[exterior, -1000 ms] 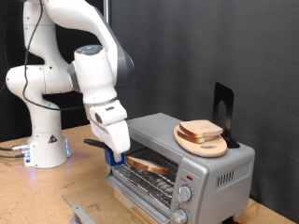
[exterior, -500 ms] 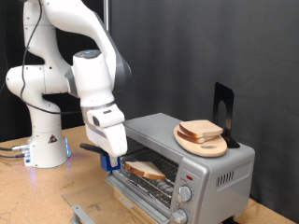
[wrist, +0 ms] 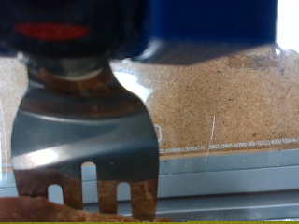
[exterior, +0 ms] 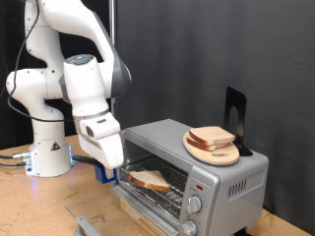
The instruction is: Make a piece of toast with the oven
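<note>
A white Franka arm reaches down at the exterior view's left of a silver toaster oven (exterior: 197, 162), whose door hangs open. The gripper (exterior: 108, 173) sits low beside the open mouth, holding a slotted spatula between its fingers; the wrist view shows the flat metal blade pointing down at a brown crust edge. The fingers are closed around the spatula's handle, presumably so the tool, not the fingers, reaches into the oven. The piece of toast (exterior: 150, 179) lies flat on the wire rack just inside the opening, touching or just beside the spatula's tip. On the oven's roof, a round wooden plate (exterior: 212, 149) carries more bread slices (exterior: 211, 137).
</note>
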